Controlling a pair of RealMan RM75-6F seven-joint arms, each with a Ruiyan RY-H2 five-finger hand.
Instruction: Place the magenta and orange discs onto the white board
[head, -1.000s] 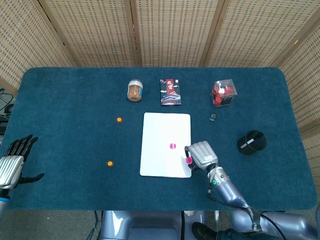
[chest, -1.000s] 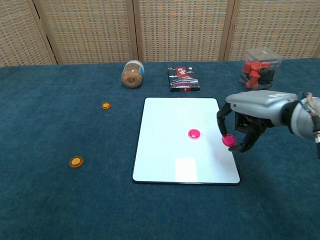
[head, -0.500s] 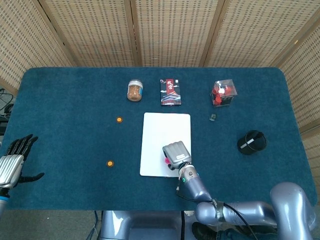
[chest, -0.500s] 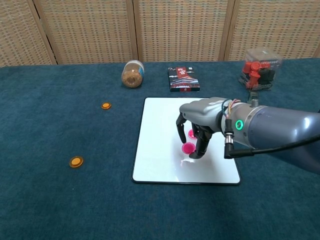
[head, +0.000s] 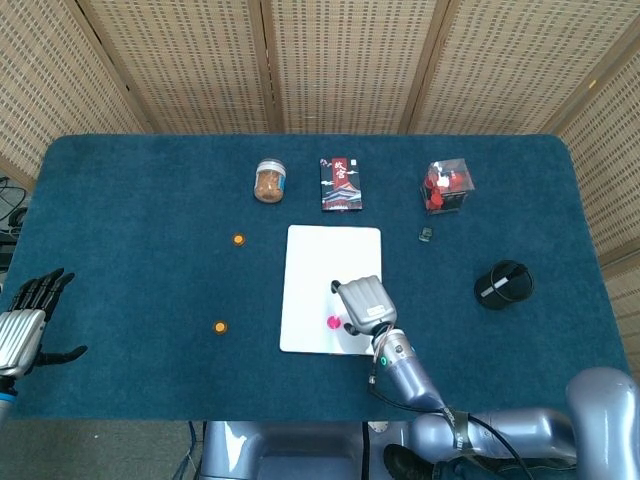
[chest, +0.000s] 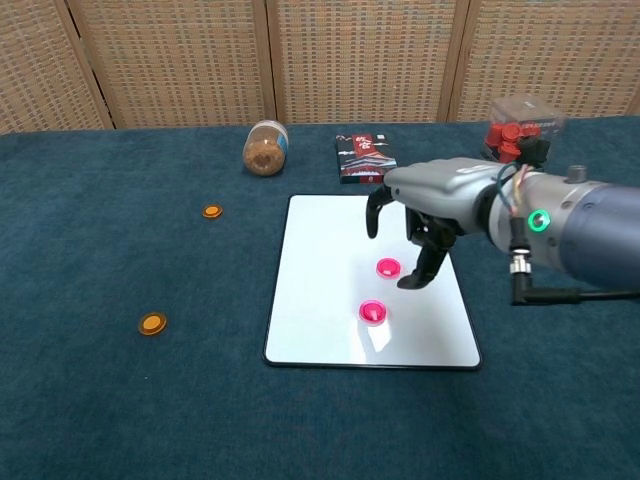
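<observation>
Right robot hand (chest: 420, 225) hovers empty, fingers apart, above the white board (chest: 320, 290); both magenta discs (chest: 373, 312) lie there. Orange discs (chest: 152, 323) sit on the worktop (chest: 100, 400). Left robot hand (head: 25, 325) spread, empty.

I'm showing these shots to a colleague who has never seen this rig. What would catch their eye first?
Probably the white board at the table's centre, with two magenta discs lying on it and the grey right hand raised just above them, holding nothing. Next, the two orange discs out on the blue cloth to the board's left. The left hand hovers open at the table's far left edge.
</observation>
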